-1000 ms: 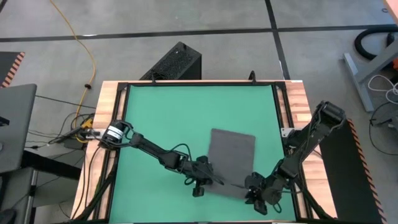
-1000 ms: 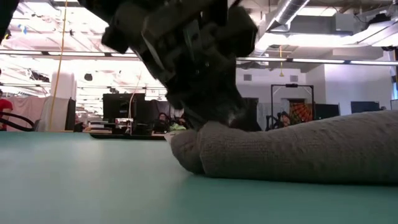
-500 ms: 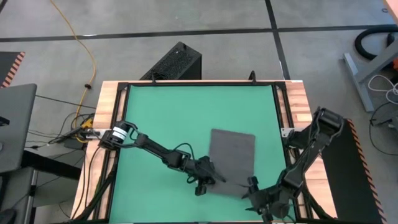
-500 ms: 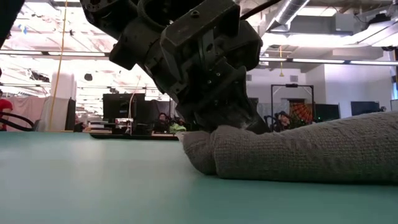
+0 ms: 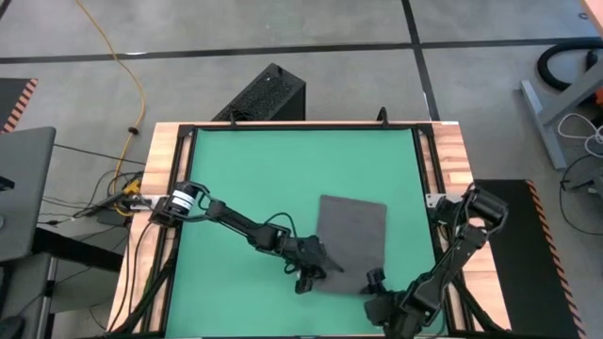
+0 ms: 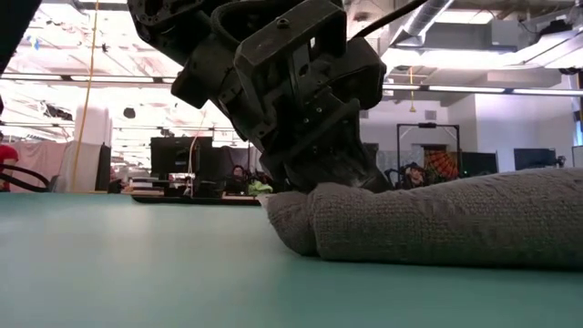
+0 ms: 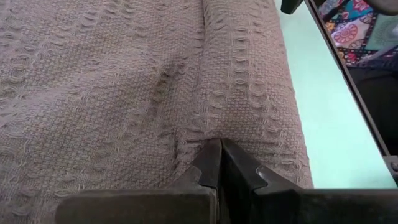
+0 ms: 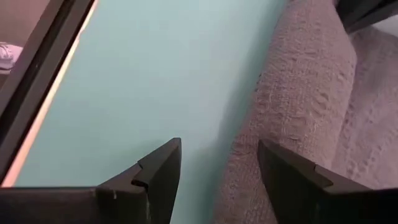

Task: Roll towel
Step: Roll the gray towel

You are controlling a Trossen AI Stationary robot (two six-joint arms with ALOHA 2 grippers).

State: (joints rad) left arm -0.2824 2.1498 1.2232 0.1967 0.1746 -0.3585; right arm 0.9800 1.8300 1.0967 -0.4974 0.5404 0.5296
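Note:
The dark grey towel (image 5: pixel 353 231) lies flat on the green mat (image 5: pixel 254 179), with its near edge rolled into a thick roll (image 6: pixel 437 223) (image 7: pixel 249 93). My left gripper (image 5: pixel 318 268) (image 7: pixel 219 155) is shut, with its tips on the towel at the roll's left end. My right gripper (image 5: pixel 377 285) (image 8: pixel 217 165) stands open at the roll's near side, toward its right end. One of its fingers is over the mat and the other finger (image 8: pixel 292 177) over the roll (image 8: pixel 298 93); I cannot tell whether it touches. My left gripper presses its shut fingertips (image 7: pixel 214 162) on the towel in the crease (image 7: pixel 205 124) between the roll and the flat cloth, near the roll's left end (image 6: pixel 291 219). The fingers slant down from the table's left. The towel stays on the mat.
A black frame (image 5: pixel 429 179) borders the mat, with wooden table strips outside it. A black box (image 5: pixel 268 94) stands on the floor beyond the far edge. Bare mat stretches to the left of the towel and beyond it.
My right gripper has stayed near the towel's near right corner, sinking and rolling its wrist. My left gripper has stayed shut at the roll's left end and has tipped down a little.

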